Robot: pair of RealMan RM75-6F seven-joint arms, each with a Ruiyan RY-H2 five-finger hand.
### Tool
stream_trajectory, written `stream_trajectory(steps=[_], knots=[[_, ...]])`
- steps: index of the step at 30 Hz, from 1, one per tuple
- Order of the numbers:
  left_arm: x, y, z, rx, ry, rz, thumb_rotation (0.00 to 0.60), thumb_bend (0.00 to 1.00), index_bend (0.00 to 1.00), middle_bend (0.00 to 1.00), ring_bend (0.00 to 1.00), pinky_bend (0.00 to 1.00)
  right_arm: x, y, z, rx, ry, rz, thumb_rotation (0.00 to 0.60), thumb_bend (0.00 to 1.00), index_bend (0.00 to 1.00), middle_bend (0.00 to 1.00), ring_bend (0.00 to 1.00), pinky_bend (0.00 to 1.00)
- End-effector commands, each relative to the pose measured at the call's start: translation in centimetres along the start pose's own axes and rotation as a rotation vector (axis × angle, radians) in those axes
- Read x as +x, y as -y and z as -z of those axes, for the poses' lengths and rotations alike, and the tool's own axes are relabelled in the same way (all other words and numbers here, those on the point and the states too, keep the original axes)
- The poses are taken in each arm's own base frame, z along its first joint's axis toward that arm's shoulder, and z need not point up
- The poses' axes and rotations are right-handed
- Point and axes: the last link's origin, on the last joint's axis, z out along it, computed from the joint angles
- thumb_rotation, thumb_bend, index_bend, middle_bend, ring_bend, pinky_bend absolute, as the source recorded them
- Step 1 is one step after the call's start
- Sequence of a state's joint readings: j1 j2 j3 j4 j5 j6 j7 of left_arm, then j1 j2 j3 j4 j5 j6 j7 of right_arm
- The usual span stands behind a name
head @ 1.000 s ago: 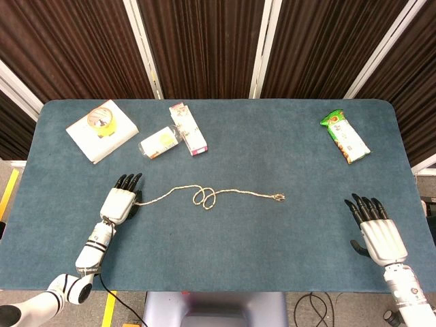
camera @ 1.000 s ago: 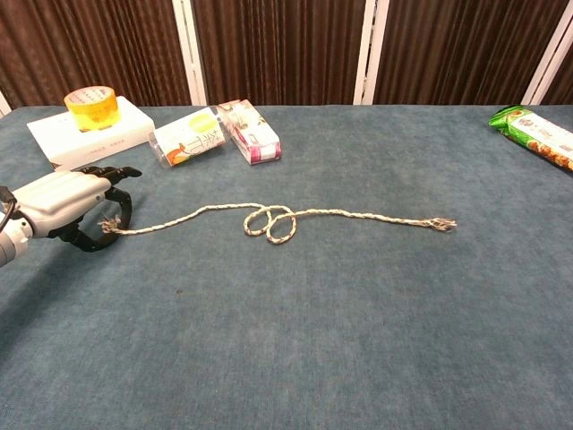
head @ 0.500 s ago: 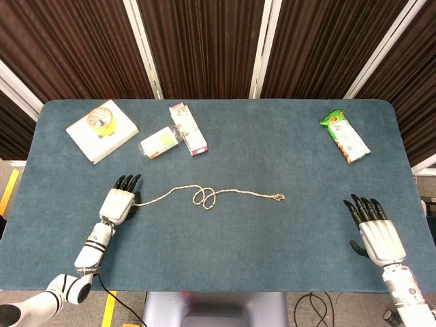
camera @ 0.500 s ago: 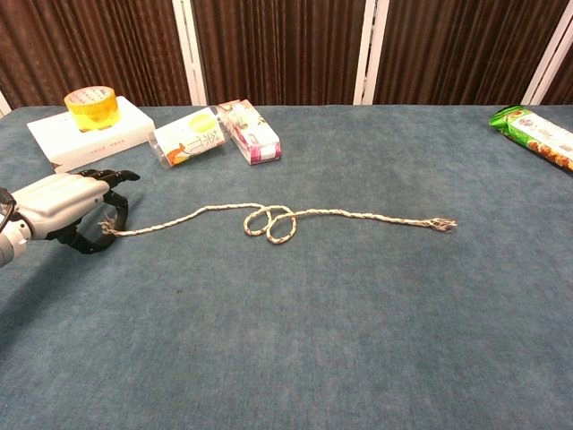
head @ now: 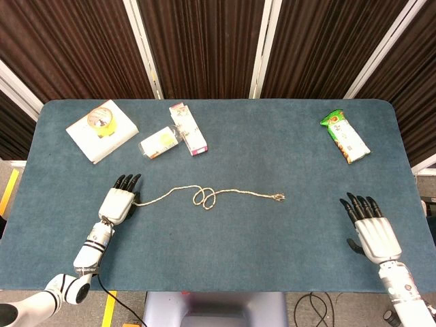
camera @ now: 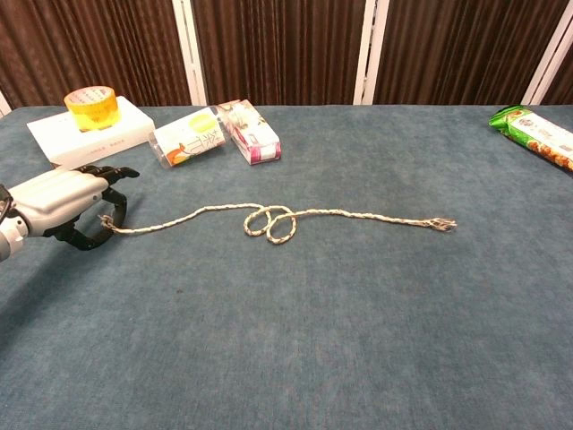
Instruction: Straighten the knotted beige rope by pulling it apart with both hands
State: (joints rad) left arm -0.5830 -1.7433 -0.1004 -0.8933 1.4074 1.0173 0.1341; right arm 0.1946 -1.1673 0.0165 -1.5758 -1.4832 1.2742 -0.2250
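Note:
The beige rope (head: 235,193) (camera: 358,215) lies across the middle of the blue table (head: 272,266), with a loose looped knot (head: 204,197) (camera: 271,224) left of centre. Its frayed right end (head: 278,197) (camera: 442,223) lies free. My left hand (head: 120,200) (camera: 64,201) sits at the rope's left end and pinches that end between thumb and fingers. My right hand (head: 370,228) is held above the table at the front right, fingers spread and holding nothing, well to the right of the rope's free end. The chest view does not show the right hand.
A white box (head: 88,139) (camera: 54,139) with a yellow tape roll (head: 101,120) (camera: 89,97) on it stands at the back left. Beside it lie a clear packet (head: 160,142) (camera: 185,143) and a pink-white carton (head: 188,128) (camera: 251,133). A green snack bag (head: 345,136) (camera: 535,134) lies back right.
My right hand has slid a little to the left and forward. My left hand has drawn back slightly leftward; the rope's shape is the same.

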Motion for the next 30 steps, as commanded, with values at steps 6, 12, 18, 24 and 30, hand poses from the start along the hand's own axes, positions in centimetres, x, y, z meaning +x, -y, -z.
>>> stream_trajectory(steps=[6,12,18,24,30], knots=[[1.1,0.0,1.1,-0.028,-0.033,-0.011,0.6,0.48,0.56,0.03,0.0,0.09,0.9,4.2,-5.8,0.121,-0.003,0.002,0.6,0.33,0.19,0.0,0.0,0.0],[1.8,0.7,1.2,-0.003,-0.044,0.008,0.6,0.48,0.56,0.03,0.0,0.09,0.8,8.0,-10.8,0.158,0.01,-0.001,0.6,0.33,0.4,0.0,0.0,0.0],[2.1,1.7,1.3,0.014,-0.037,0.004,0.6,0.47,0.56,0.03,0.0,0.09,0.3,11.4,-14.6,0.136,0.001,0.06,0.6,0.33,0.48,0.0,0.0,0.0],[2.2,1.9,1.4,0.011,-0.039,0.002,0.6,0.48,0.56,0.03,0.0,0.09,-0.8,13.7,-17.2,0.11,0.013,0.065,0.6,0.38,0.51,0.0,0.0,0.0],[2.3,2.3,1.4,0.016,-0.038,0.002,0.6,0.48,0.56,0.03,0.0,0.09,-2.0,15.1,-17.9,0.115,0.022,0.088,0.6,0.39,0.57,0.0,0.0,0.0]])
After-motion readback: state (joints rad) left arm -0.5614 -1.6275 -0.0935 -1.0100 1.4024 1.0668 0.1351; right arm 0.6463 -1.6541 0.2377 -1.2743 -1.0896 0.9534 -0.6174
